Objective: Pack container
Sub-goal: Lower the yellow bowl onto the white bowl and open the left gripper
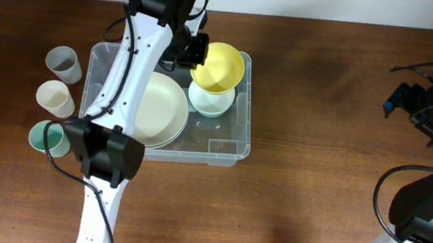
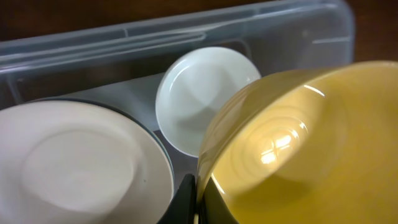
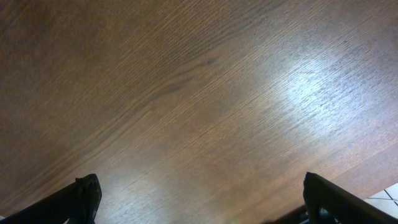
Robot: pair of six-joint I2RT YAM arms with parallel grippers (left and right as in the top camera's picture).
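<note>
1. Pinches the rim of the yellow bowl (image 2: 292, 143) between the left fingers (image 2: 185, 198), jaws clenched on it at the bowl's left edge.
2. Holds that bowl tilted with the left gripper (image 1: 198, 51), above the far right part of the container (image 1: 242, 151).
3. Finds the container, a clear rectangular bin, sitting on the left half of the wooden table (image 1: 319, 150), under the left arm.
4. Shows a cream plate (image 1: 155, 110) lying flat inside the container, filling its left side.
5. Shows a small pale bowl (image 1: 210, 103) upright inside the container, just right of the plate and partly under the yellow bowl; cannot tell whether the two bowls touch.
6. Lines up three cups outside the container along its left wall: a grey cup (image 1: 64, 63) farthest back, a cream cup (image 1: 56, 97) in the middle, a teal cup (image 1: 43, 136) nearest.
7. Leaves the right gripper (image 1: 405, 98) far off at the table's right edge, well apart from the container.
8. Spreads the right fingers (image 3: 84, 194) wide, grasping nothing, over bare wood.
</note>
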